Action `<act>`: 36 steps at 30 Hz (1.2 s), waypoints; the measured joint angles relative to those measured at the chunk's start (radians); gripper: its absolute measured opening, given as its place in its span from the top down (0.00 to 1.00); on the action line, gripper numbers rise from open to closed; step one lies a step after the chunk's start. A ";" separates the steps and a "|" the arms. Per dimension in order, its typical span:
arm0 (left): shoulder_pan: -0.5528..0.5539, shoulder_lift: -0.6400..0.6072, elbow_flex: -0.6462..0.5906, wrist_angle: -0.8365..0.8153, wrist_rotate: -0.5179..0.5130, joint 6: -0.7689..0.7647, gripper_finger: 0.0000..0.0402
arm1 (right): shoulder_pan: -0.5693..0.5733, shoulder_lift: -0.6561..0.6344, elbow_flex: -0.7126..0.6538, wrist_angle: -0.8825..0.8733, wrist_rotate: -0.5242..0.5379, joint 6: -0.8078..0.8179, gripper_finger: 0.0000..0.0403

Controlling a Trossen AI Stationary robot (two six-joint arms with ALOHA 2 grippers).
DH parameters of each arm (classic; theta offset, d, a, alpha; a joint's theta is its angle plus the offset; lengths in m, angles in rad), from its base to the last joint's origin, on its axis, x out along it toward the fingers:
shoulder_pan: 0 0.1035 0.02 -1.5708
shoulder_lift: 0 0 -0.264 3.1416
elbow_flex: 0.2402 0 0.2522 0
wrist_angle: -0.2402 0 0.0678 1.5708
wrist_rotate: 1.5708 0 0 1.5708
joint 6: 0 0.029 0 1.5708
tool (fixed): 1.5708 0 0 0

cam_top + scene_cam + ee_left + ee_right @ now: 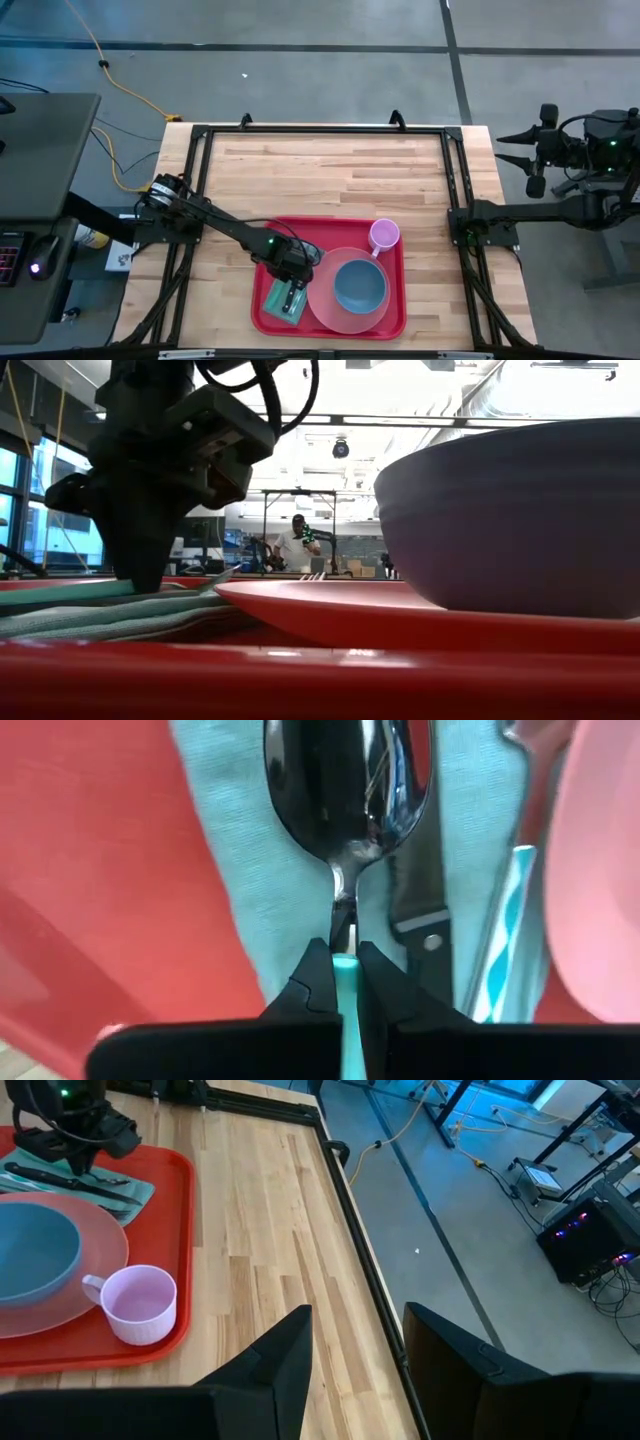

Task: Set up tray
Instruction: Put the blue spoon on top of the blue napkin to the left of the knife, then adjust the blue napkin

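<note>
Tray (262, 318) setup looks close to finished, judging by how things lie: the red tray sits at the near edge of the wooden table (330, 175), toward the middle, and it already carries most of a place setting. Directly beneath the left gripper (345, 982) a teal napkin (240, 850) lies flat on the tray floor, and on it rests a spoon (345, 780) whose teal handle the fingers are pinched on, with only the handle's width between them. Just beside the spoon, on the plate side of the gripper, lie a knife (415, 910) and then a fork (505, 920) with a teal patterned handle, both on the same napkin. Beyond the cutlery a round pink plate (325, 310) fills the middle of the tray with a blue bowl (359, 285) sitting in it, and a small pink mug (384, 235) stands on the tray past the plate, farthest from the gripper. What seems left is little: the spoon appears to be down on the napkin, so the remaining step is probably to let go of it and lift clear. The right gripper (355, 1345) waits well away, off the table's right edge over the floor, fingers spread and holding nothing.
</note>
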 joint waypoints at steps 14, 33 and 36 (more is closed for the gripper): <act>0.000 0.000 0.000 -0.003 -0.029 0.000 0.43 | 0.000 0.000 0.000 0.000 -0.003 0.000 0.66; 0.100 -0.054 0.000 -0.074 -0.116 0.128 0.67 | 0.000 0.000 0.000 0.000 -0.007 0.000 0.66; 0.136 -0.054 0.000 -0.077 -0.117 0.189 0.76 | 0.000 0.000 0.000 0.000 -0.007 0.000 0.66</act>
